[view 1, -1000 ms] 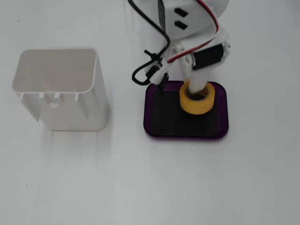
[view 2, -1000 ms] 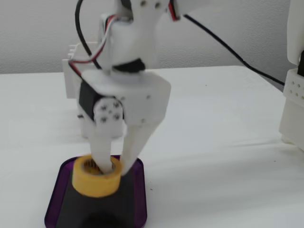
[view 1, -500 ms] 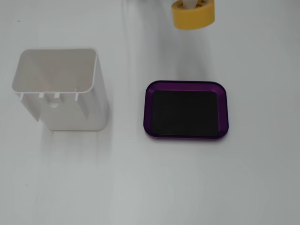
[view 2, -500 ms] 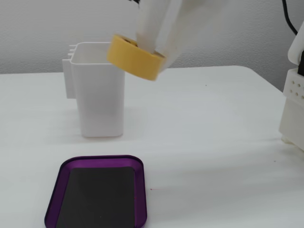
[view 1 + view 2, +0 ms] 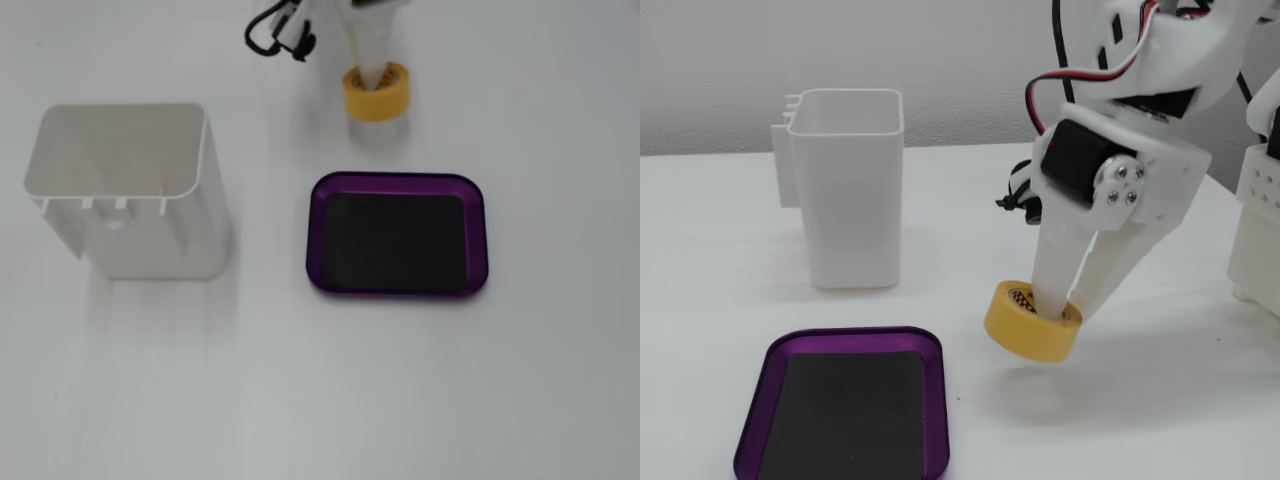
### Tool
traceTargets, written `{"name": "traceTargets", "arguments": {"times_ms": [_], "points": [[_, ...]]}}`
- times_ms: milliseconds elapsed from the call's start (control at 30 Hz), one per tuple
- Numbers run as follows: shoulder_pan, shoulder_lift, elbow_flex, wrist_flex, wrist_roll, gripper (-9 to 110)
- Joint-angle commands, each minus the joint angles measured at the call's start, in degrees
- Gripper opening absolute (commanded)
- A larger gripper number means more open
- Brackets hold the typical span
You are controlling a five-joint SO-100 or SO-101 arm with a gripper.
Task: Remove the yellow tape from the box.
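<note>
Fixed view from above: arm cropped, hand [image 5: 372, 82] clamped on yellow tape [image 5: 377, 93] beyond the box [image 5: 397, 234].

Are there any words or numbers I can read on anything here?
No words or numbers can be read in either fixed view.
Yellow tape: its pale inner core shows faint print, too small and blurred to read.
Purple box, white bin and gripper: no lettering shows.
</note>
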Motion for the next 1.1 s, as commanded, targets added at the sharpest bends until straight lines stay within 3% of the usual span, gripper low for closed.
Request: {"name": "traceTargets", "arguments": {"times_ms": [0,200,633,833,1067], "points": [[0.2,1.8,2.7,-3.9,-0.2,-1],[0.3,1.8,10.5,-9.8,-0.3,0],[2.1,2.7,12.4,-9.4,0.5,4],[7.3,2.8,8.2,-4.1,0.3,16],[7.6,3.8,-1.4,7.2,0.7,16]]}}
